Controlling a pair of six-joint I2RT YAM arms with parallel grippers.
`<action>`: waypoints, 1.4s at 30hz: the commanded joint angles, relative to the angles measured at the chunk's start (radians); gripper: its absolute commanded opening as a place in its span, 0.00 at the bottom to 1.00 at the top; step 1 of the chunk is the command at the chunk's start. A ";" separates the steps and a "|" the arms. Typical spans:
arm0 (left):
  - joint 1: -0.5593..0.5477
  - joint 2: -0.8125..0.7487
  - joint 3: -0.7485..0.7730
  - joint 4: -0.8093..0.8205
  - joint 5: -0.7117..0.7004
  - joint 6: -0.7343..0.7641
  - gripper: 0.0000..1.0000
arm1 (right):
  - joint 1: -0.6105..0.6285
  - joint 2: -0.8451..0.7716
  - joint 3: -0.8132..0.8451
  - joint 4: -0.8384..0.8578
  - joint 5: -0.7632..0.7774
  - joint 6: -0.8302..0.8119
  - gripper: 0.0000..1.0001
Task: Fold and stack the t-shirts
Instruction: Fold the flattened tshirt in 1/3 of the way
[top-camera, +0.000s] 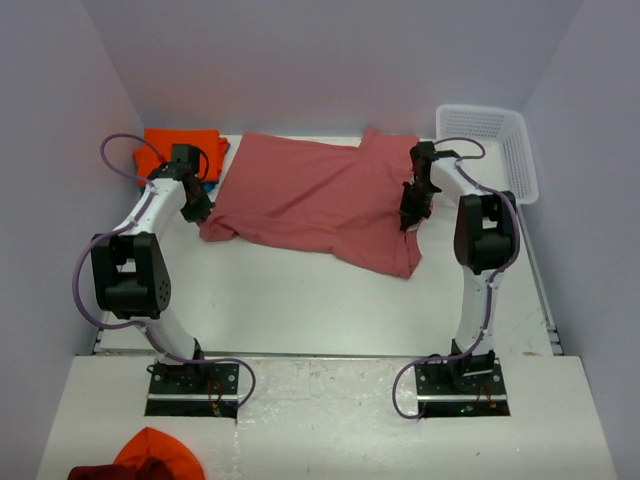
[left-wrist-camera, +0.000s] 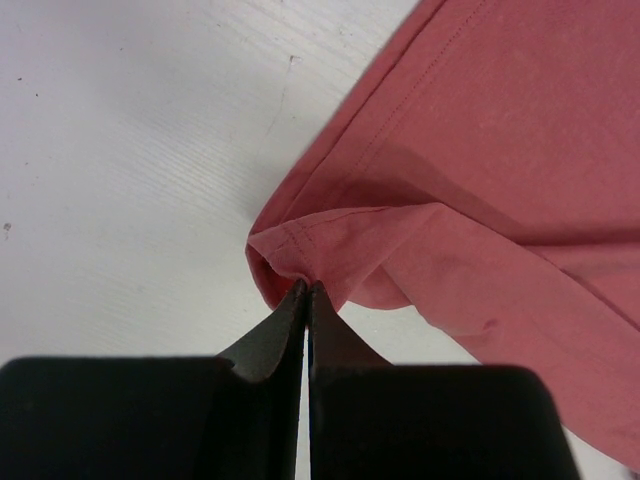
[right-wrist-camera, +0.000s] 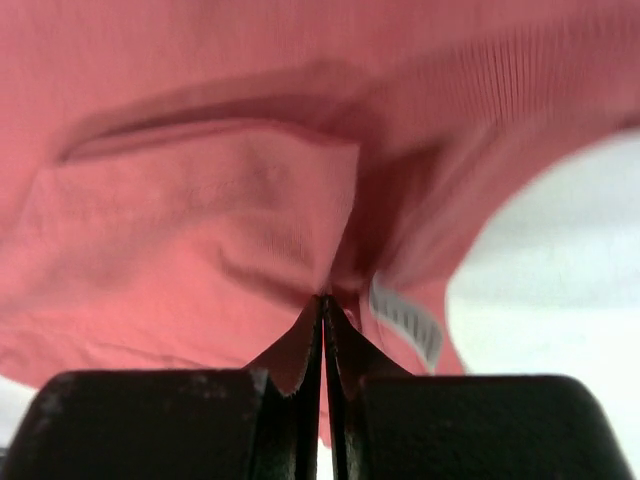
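The salmon-red t-shirt (top-camera: 315, 200) lies spread across the back middle of the table. My left gripper (top-camera: 200, 211) is shut on its left corner; in the left wrist view the jaws (left-wrist-camera: 306, 287) pinch a folded hem of the shirt (left-wrist-camera: 480, 200). My right gripper (top-camera: 410, 210) is shut on the shirt's right edge; in the right wrist view the jaws (right-wrist-camera: 323, 298) pinch the cloth (right-wrist-camera: 200, 200) beside a small white tag (right-wrist-camera: 405, 318). A folded orange t-shirt (top-camera: 178, 150) lies at the back left on a teal one (top-camera: 223, 150), whose edge just shows.
A white lattice basket (top-camera: 490, 145) stands at the back right corner. Orange and dark red cloth (top-camera: 150, 458) lies on the near shelf, in front of the left arm's base. The walls close in on both sides.
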 joint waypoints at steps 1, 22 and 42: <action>-0.015 -0.041 0.022 0.017 -0.005 -0.032 0.00 | 0.026 -0.196 -0.091 0.092 0.008 0.025 0.00; -0.058 -0.037 0.024 0.029 -0.016 -0.037 0.00 | 0.208 -0.415 -0.485 0.199 -0.009 0.053 0.00; -0.058 -0.024 0.021 0.044 -0.004 -0.021 0.00 | 0.251 -0.532 -0.519 0.213 0.141 0.173 0.52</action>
